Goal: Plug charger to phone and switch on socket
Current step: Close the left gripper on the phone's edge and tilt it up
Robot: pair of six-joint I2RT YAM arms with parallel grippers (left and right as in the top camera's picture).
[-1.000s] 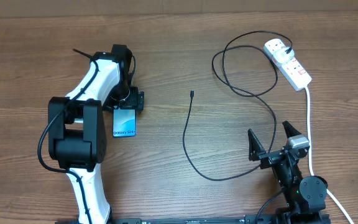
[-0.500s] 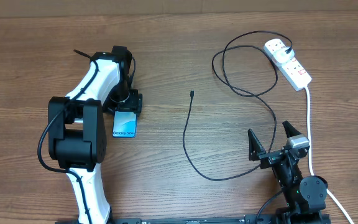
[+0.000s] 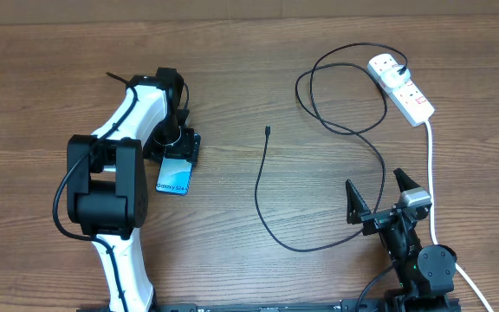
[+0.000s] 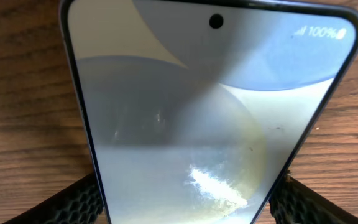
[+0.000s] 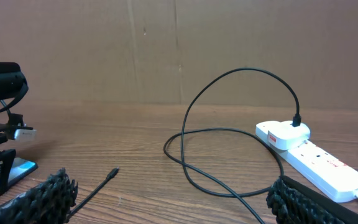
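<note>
The phone (image 3: 173, 176) lies on the wooden table with its blue-teal screen up, and it fills the left wrist view (image 4: 197, 112). My left gripper (image 3: 180, 144) stands over its far end, with a finger on each long edge (image 4: 185, 208), closing on it. The charger is a thin black cable (image 3: 261, 199) lying loose in the middle, with its connector tip (image 3: 268, 131) (image 5: 112, 171) pointing away from me. It loops to the white plug in the socket (image 3: 403, 87) (image 5: 316, 158) at the far right. My right gripper (image 3: 379, 204) (image 5: 173, 193) is open and empty near the front edge.
The socket's thick white lead (image 3: 430, 173) runs down the right side past my right arm. The black cable makes a large loop (image 3: 340, 87) left of the socket. A brown cardboard wall (image 5: 179, 50) stands behind the table.
The phone has shifted slightly toward the front and turned a little with my left gripper on it. The right arm and cable have not moved.
</note>
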